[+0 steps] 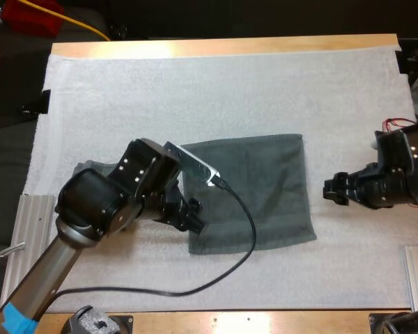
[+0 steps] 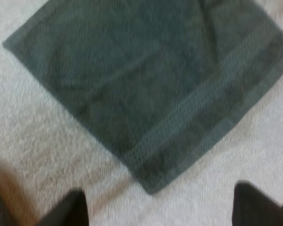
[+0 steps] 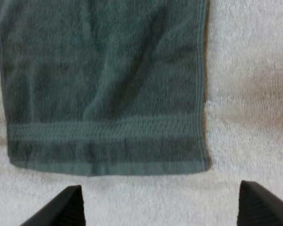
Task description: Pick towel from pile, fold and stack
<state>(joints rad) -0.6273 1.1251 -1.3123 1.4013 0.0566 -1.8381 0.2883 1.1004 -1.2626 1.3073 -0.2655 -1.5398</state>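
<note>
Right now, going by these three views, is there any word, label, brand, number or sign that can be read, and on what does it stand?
None can be read.
The dark grey-green towel has only a woven band near its hem, with no tag or print.
The white mat is plain.
The left gripper and the right gripper show no lettering.

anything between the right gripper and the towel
No, just bare white mat between the right gripper and the towel. The right wrist view shows it best: the open fingers stand clear of the towel's edge.
</note>
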